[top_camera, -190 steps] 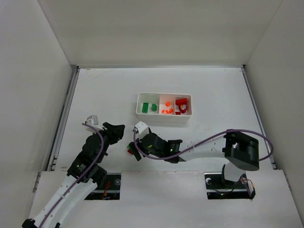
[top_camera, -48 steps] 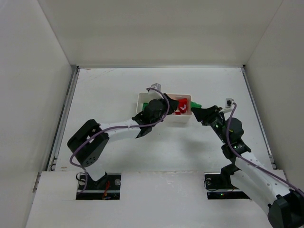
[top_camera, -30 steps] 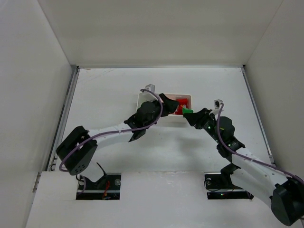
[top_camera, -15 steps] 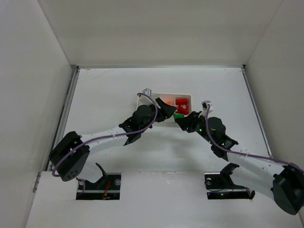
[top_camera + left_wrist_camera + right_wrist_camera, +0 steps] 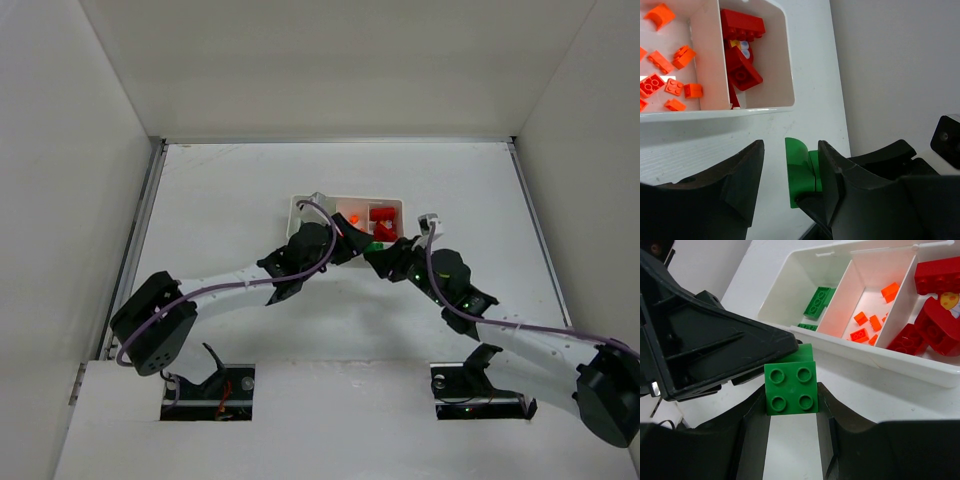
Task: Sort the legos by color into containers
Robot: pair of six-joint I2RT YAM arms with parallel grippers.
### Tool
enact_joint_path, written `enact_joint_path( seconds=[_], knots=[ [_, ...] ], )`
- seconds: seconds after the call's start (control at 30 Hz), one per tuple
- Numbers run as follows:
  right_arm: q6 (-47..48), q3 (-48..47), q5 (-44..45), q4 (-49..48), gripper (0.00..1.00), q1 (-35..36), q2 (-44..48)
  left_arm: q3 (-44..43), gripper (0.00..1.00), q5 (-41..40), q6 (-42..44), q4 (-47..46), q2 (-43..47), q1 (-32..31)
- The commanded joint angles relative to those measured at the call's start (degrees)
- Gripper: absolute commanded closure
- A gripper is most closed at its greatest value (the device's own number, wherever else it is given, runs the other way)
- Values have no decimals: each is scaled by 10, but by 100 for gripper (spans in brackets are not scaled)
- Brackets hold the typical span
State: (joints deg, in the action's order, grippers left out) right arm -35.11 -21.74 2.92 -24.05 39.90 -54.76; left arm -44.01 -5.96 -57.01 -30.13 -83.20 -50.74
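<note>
— How's the light?
— Bright, even, from overhead; shadows on the table (image 5: 220, 190) are faint and soft.
— Glare?
— The white tray's (image 5: 715, 114) floor washes out ahead of the left gripper (image 5: 790, 147).
— Focus?
— Green brick (image 5: 790, 380) crisp between the right gripper's (image 5: 790, 390) fingers (image 5: 752, 440); those fingers, nearest the lens, are dark and slightly soft.

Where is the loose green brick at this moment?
In the right wrist view the green brick sits clamped in the right pincer, just short of the white tray and its near wall, with the open left pincer close beside it.

Left fingers (image 5: 715, 195) and right fingers (image 5: 715, 455) with green brick (image 5: 790, 386) crowd approach to tray (image 5: 715, 114) near wall
</note>
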Motion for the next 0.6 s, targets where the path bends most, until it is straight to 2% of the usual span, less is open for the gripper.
enact_joint_path(
  seconds=[0.0, 0.37, 0.57],
  knots=[
    [16, -31, 16, -36, 77, 12, -2, -26, 58, 9, -20, -16, 0, -7],
    [43, -47, 69, -38, 77, 55, -39, -7, 80, 9, -44, -17, 5, -15],
    [45, -49, 82, -42, 70, 62, -47, 12, 88, 2, -47, -19, 15, -12]
  ],
)
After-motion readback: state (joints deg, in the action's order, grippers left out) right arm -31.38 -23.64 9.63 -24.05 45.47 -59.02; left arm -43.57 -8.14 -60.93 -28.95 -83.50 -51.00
